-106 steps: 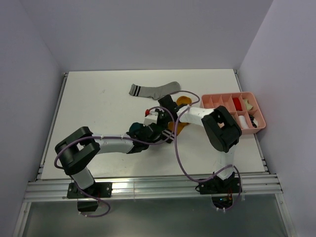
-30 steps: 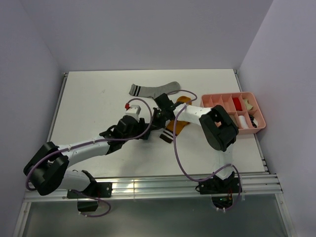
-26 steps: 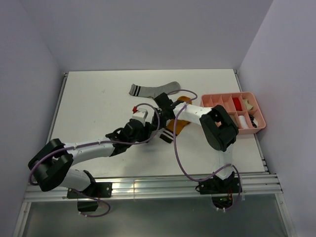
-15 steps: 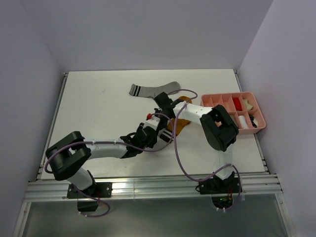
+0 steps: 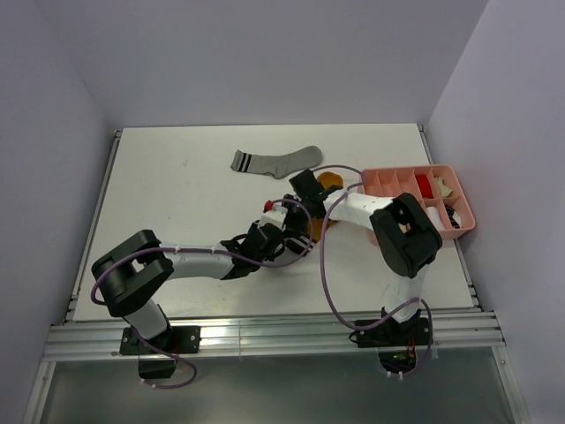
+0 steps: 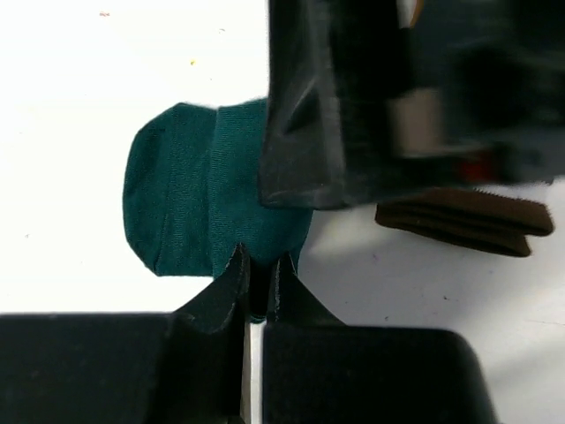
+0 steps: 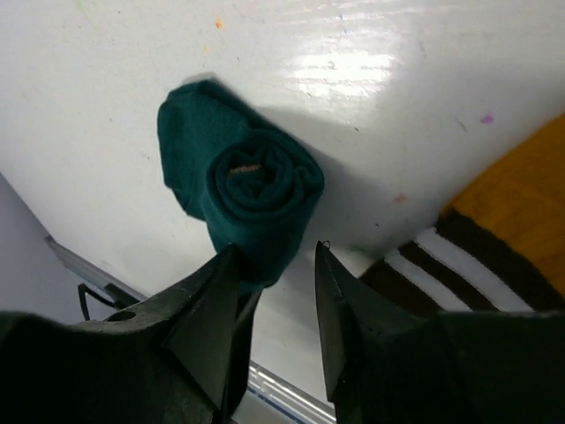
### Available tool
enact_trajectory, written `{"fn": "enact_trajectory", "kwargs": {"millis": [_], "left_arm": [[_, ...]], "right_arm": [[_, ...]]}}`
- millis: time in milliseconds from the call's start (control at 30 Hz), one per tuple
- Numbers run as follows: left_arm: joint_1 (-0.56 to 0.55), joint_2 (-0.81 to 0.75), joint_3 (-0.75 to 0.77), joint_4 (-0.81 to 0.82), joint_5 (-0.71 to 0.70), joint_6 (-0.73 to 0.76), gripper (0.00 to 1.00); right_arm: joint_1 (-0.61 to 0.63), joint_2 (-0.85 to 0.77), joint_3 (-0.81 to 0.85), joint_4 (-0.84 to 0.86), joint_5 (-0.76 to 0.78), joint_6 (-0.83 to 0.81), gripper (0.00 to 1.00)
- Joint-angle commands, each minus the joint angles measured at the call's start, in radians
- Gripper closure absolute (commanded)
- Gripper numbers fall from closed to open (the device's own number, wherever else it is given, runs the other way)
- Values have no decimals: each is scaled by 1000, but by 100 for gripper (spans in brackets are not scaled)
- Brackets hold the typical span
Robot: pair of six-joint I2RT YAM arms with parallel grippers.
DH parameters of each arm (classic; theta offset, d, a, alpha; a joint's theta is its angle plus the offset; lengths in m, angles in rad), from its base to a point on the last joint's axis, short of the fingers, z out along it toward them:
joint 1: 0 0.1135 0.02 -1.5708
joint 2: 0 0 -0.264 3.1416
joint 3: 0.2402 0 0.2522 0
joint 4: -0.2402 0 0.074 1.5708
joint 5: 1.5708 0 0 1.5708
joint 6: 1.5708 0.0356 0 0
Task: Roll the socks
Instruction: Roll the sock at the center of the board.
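1. Sock: teal, rolled, on table between both grippers; soft, light, likely to spring open.
2. Left gripper clenched on its edge; right gripper jaws apart beside roll.
3. Hold advised across roll.

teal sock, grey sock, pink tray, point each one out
teal sock [image 7: 260, 190]: right wrist view, centre of the rolled end.
grey sock [image 5: 281, 162]: top external view, middle of its length.
pink tray [image 5: 399, 170]: top external view, far rim.

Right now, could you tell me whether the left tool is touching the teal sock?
Touching: the left wrist view shows the left tool shut on the edge of the teal sock.
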Motion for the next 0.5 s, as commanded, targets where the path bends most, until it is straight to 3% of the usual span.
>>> {"fn": "enact_trajectory", "kwargs": {"millis": [0,133,467], "left_arm": [[48,-36,-14,-27,149,-63,99],[137,-88,-31,-21,297,-100,99],[388,-84,-84,71,732,-258,99]], "right_arm": [[-21,-91,-69,113,-17,29,50],[-36,-177,-152,249,4,71,39],[-48,-230,-313,533,25,138,34]]}}
